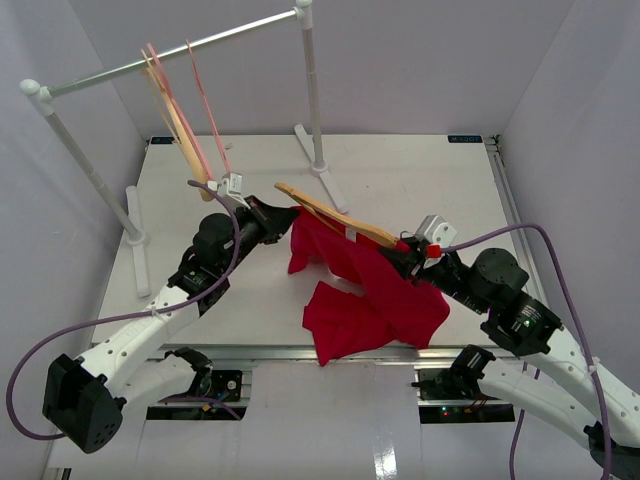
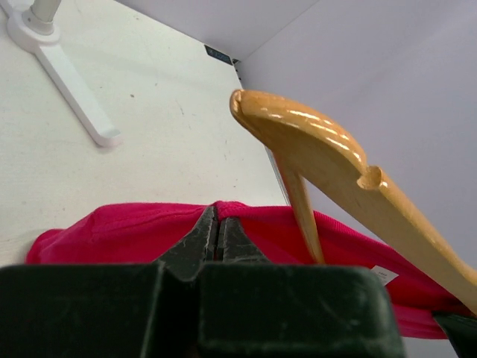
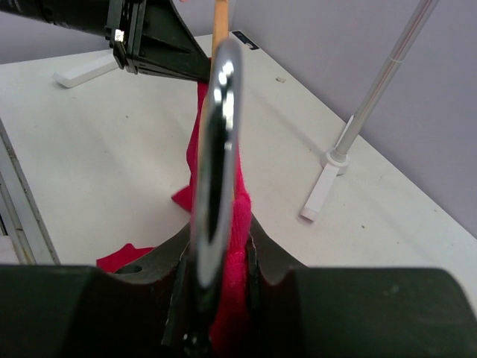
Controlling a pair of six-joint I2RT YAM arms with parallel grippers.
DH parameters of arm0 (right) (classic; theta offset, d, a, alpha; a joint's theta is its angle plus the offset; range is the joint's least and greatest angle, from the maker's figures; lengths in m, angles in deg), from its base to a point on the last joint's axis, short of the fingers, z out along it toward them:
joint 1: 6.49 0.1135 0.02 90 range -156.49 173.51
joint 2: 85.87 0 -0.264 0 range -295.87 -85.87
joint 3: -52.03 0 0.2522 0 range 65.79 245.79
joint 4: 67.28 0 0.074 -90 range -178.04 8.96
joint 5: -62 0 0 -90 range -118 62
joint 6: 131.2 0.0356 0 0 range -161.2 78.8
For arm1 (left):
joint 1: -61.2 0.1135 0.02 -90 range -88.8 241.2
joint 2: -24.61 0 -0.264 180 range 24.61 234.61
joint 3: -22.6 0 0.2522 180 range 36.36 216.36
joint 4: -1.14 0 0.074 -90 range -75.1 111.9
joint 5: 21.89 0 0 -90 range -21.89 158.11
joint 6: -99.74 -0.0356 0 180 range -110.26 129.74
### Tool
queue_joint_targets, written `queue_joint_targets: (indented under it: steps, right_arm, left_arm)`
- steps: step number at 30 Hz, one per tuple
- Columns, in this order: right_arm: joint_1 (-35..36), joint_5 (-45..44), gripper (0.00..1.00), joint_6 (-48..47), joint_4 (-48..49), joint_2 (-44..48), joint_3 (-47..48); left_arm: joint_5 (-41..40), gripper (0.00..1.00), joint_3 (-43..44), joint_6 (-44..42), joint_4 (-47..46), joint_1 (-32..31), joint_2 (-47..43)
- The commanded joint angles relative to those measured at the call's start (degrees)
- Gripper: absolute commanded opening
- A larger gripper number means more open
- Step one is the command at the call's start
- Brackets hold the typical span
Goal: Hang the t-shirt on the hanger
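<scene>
- My left jaws are pressed tight together, pinching the top edge of the t-shirt (image 2: 119, 231). The red cloth spreads across the lower part of my left wrist view, right at the tips.
- The hanger (image 2: 328, 156) slants from top centre to lower right of that view, just above the cloth.
- My right jaws stand narrowly parted, clamped on the hanger's wooden body, with red cloth bunched between them too.
- In the overhead view the t-shirt (image 1: 375, 290) drapes from the hanger (image 1: 330, 213) at mid-frame, between my two sets of jaws. Its lower part is heaped on the bench (image 1: 420, 170) at lower centre.
</scene>
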Motion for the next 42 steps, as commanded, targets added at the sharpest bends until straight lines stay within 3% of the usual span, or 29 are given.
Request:
queue_joint_targets:
  steps: [1,10,27,33,42]
  right_arm:
    - [-0.7,-4.7,0.08,-4.9,0.0,5.1,1.3]
    - [-0.7,-3.9,0.08,-3.2,-4.9,7.5,1.4]
    - [-0.8,-9.9,0.08,0.9,-16.2,8.5,5.2]
    - [-0.7,-11.0,0.08,0.7,-17.5,8.3,5.3]
    - [-0.7,-9.7,0.08,0.9,-20.7,8.7,6.0]
  left_arm:
    - [-2.0,0.0,5.8,-4.1,10.0,6.3,-2.1]
    - [-0.8,0.0,18.5,-8.5,22.6,9.1,1.2]
    - [8.0,0.0,27.8,-12.5,29.9,23.2,5.4]
    - [9.5,0.0,29.6,-15.5,29.8,23.7,5.4]
    - [5.0,0.0,38.2,-20.7,35.9,23.8,6.8]
